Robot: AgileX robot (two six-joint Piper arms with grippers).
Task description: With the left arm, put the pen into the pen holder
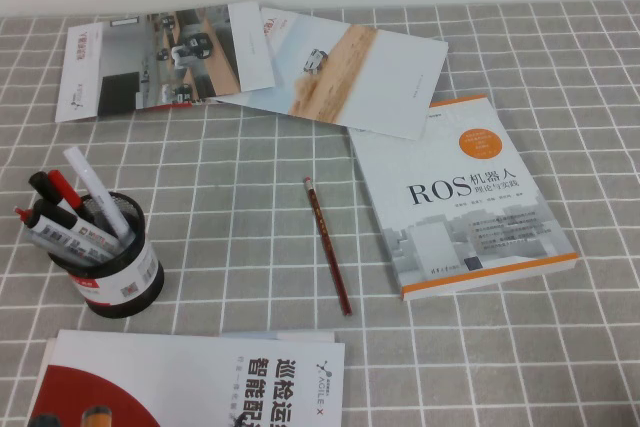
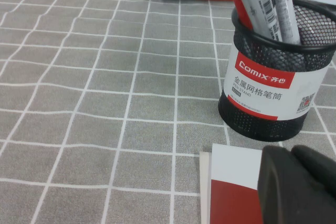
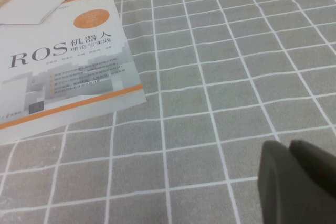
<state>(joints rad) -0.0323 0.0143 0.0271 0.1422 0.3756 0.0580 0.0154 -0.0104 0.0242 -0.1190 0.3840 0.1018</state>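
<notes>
The pen (image 1: 327, 245), a thin dark red stick with a pale tip at its far end, lies on the grey checked cloth in the middle, left of the ROS book. The pen holder (image 1: 112, 264), a black mesh cup with a white label band, stands at the left with several markers in it; it also shows in the left wrist view (image 2: 273, 77). My left gripper (image 2: 293, 153) is shut and empty, low over a red-and-white booklet just in front of the holder. My right gripper (image 3: 290, 148) is shut and empty over bare cloth right of the book. Only the tip of the right gripper shows in the high view, at the bottom right corner.
A white ROS book (image 1: 460, 197) with an orange stripe lies right of the pen. Leaflets (image 1: 250, 57) lie spread at the back. A red-and-white booklet (image 1: 190, 382) lies at the front left, near the holder; its corner shows in the left wrist view (image 2: 231, 192).
</notes>
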